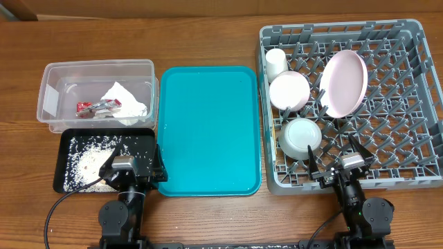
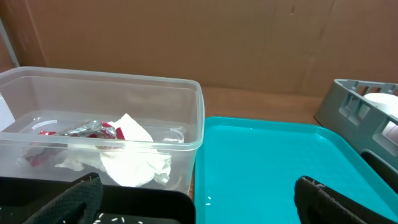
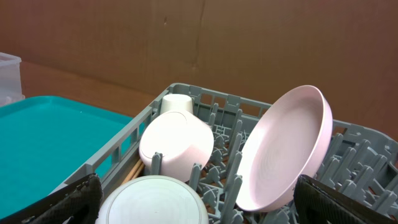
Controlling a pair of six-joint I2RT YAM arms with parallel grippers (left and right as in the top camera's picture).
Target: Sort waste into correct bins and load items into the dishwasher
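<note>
Brown wood-grain table [image 1: 208, 221], seen from overhead. Upper left: a clear rectangular plastic tub [image 1: 48, 72] containing a crumpled white paper napkin [image 1: 126, 102] and a small red wrapper [image 1: 93, 107]. Just below it: a shallow black tray [image 1: 64, 155] strewn with loose whitish rice grains [image 1: 90, 162]. Centre: a smooth teal tray [image 1: 208, 131] with rounded corners. Right: a square grey dish rack [image 1: 415, 104] with lattice walls and upright pegs, holding a pale pink plate [image 1: 344, 83] on edge, a white cup [image 1: 276, 62] and two round pale bowls [image 1: 289, 90]. The left gripper [image 1: 133, 168] hovers over the black tray's lower right corner and the right gripper [image 1: 342, 160] over the rack's lower edge. Both have their jaws spread wide and grip nothing.
</note>
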